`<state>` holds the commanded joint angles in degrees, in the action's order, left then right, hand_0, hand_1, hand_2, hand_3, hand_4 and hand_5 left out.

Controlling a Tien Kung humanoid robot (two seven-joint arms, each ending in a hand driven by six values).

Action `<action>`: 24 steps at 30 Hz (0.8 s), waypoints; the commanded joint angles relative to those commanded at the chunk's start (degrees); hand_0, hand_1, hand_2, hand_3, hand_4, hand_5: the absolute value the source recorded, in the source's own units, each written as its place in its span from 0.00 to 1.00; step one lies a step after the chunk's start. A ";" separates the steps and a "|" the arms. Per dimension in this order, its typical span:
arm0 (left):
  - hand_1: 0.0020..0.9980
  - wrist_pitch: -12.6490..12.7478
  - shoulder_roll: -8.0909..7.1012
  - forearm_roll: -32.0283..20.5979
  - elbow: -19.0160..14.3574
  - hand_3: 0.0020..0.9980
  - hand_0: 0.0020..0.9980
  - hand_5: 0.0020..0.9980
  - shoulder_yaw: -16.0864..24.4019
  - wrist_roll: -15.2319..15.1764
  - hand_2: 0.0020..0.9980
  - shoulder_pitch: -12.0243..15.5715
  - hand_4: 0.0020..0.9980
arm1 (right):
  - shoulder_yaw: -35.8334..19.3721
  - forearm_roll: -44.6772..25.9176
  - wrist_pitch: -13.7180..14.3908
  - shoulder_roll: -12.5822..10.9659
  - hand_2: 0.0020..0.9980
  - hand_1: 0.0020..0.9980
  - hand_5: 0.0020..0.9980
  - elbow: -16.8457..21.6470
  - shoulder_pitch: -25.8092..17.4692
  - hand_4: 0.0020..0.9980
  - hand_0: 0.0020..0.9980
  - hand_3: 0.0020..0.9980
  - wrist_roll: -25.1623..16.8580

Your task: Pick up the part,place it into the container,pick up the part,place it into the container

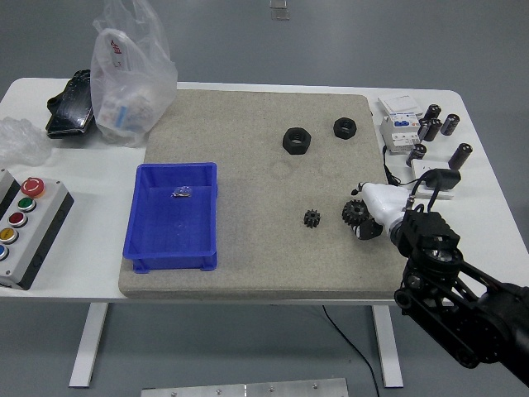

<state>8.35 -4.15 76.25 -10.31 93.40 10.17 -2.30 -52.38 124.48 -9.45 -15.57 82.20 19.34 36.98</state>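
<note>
The right robot hand [369, 208] is seen touching a black gear [355, 213] on the worktop [248, 91]; whether it is clamped cannot be told; a blue container [136, 227] sits well apart

Glossy blue plastic container [171, 217], matt rough beige mat [256, 273]

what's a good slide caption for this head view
Robot's right hand closes around a black gear on the grey mat, blue bin waiting at left.
</note>
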 joint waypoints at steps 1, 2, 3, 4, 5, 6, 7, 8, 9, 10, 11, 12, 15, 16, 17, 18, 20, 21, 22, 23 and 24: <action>0.69 0.00 0.01 0.00 0.00 0.72 0.74 0.46 0.00 0.00 0.70 0.00 0.74 | 0.01 -0.03 0.07 -0.01 0.31 0.47 0.06 -0.02 0.00 0.27 0.40 0.43 0.00; 0.69 0.00 0.01 0.01 0.00 0.72 0.74 0.46 0.00 0.00 0.70 0.00 0.74 | 0.03 -0.07 0.18 -0.02 0.31 0.47 0.06 -0.06 0.01 0.27 0.40 0.43 0.00; 0.69 -0.01 0.02 0.03 0.00 0.72 0.74 0.46 0.01 -0.01 0.70 0.01 0.74 | 0.10 -0.17 0.43 -0.05 0.31 0.47 0.06 -0.17 0.05 0.27 0.40 0.43 0.00; 0.69 -0.01 0.02 0.01 0.00 0.72 0.74 0.46 0.00 -0.02 0.70 0.01 0.74 | 0.20 -0.26 0.71 -0.09 0.31 0.47 0.06 -0.28 0.09 0.27 0.40 0.43 0.00; 0.69 -0.01 0.02 -0.01 0.00 0.72 0.74 0.46 0.00 -0.03 0.70 0.01 0.74 | 0.33 -0.33 1.03 -0.15 0.31 0.47 0.06 -0.36 0.15 0.27 0.40 0.43 0.00; 0.69 0.00 0.02 -0.02 0.00 0.72 0.74 0.46 -0.01 -0.03 0.70 0.01 0.74 | 0.48 -0.33 1.35 -0.21 0.27 0.46 0.09 -0.39 0.22 0.22 0.40 0.39 0.00; 0.69 0.01 0.01 -0.05 0.00 0.72 0.74 0.46 -0.03 -0.02 0.70 0.02 0.74 | 0.75 -0.28 1.86 -0.31 0.27 0.46 0.09 -0.37 0.39 0.22 0.40 0.39 0.00; 0.69 0.02 0.01 -0.07 0.00 0.72 0.74 0.46 -0.04 0.00 0.70 0.03 0.74 | 1.16 -0.20 2.49 -0.47 0.27 0.46 0.09 -0.26 0.70 0.22 0.40 0.39 0.00; 0.69 0.03 0.01 -0.08 0.00 0.72 0.74 0.46 -0.04 0.02 0.70 0.04 0.74 | 1.43 -0.17 2.86 -0.57 0.27 0.46 0.09 -0.17 0.92 0.22 0.40 0.39 0.00; 0.69 0.04 0.01 -0.10 0.00 0.72 0.74 0.46 -0.04 0.04 0.70 0.04 0.74 | 2.07 -0.20 3.65 -0.75 0.27 0.46 0.09 0.00 1.50 0.22 0.40 0.39 0.00; 0.69 0.05 0.00 -0.11 0.00 0.72 0.74 0.46 -0.05 0.06 0.70 0.04 0.74 | 2.86 -0.31 4.42 -0.92 0.27 0.46 0.09 0.18 2.25 0.22 0.40 0.39 0.00; 0.69 0.06 0.01 -0.13 0.00 0.72 0.74 0.46 -0.06 0.08 0.70 0.03 0.74 | 3.77 -0.53 5.18 -1.06 0.27 0.46 0.09 0.35 3.17 0.21 0.40 0.37 0.00; 0.69 0.06 0.02 -0.10 0.00 0.72 0.74 0.46 -0.09 0.13 0.70 -0.04 0.74 | 6.82 -1.35 7.46 -1.08 0.27 0.46 0.09 0.82 6.27 0.21 0.40 0.37 0.00; 0.69 0.06 0.02 -0.11 0.00 0.72 0.74 0.46 -0.11 0.13 0.70 -0.07 0.74 | 7.85 -1.71 8.21 -0.92 0.27 0.46 0.09 0.97 7.32 0.21 0.40 0.37 0.00; 0.69 0.05 0.02 -0.09 0.00 0.72 0.74 0.46 -0.12 0.15 0.70 -0.11 0.74 | 9.02 -2.08 8.96 -0.71 0.27 0.46 0.09 1.12 8.53 0.21 0.40 0.37 0.00; 0.69 0.05 0.02 -0.06 0.00 0.72 0.74 0.46 -0.14 0.17 0.70 -0.14 0.74 | 10.28 -2.73 9.89 -0.26 0.27 0.46 0.08 1.34 9.84 0.21 0.41 0.38 0.00; 0.69 0.05 -0.01 0.00 0.00 0.72 0.74 0.46 -0.15 0.23 0.70 -0.19 0.74 | 12.44 -4.37 11.53 0.65 0.27 0.46 0.08 1.64 12.05 0.21 0.41 0.38 -0.85; 0.69 0.04 -0.03 0.01 0.00 0.72 0.74 0.46 -0.18 0.26 0.70 -0.21 0.74 | 13.70 -5.51 12.43 1.32 0.27 0.46 0.08 1.74 13.34 0.21 0.41 0.38 -1.89; 0.69 0.04 -0.04 0.03 0.00 0.72 0.74 0.46 -0.19 0.29 0.70 -0.23 0.74 | 14.80 -6.63 13.09 1.92 0.27 0.46 0.08 1.76 14.47 0.21 0.41 0.38 -3.01; 0.69 0.05 -0.05 0.06 0.00 0.72 0.74 0.46 -0.21 0.34 0.70 -0.25 0.74 | 16.06 -7.95 13.85 2.66 0.27 0.46 0.08 1.73 15.74 0.21 0.41 0.38 -4.35; 0.69 0.05 -0.06 0.08 0.00 0.72 0.74 0.46 -0.23 0.38 0.70 -0.26 0.74 | 17.28 -9.23 14.45 3.28 0.26 0.46 0.08 1.71 16.96 0.21 0.40 0.38 -5.68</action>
<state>8.41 -4.21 76.33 -10.31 93.17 10.55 -2.56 -35.10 115.25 5.00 -12.29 83.91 36.30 31.30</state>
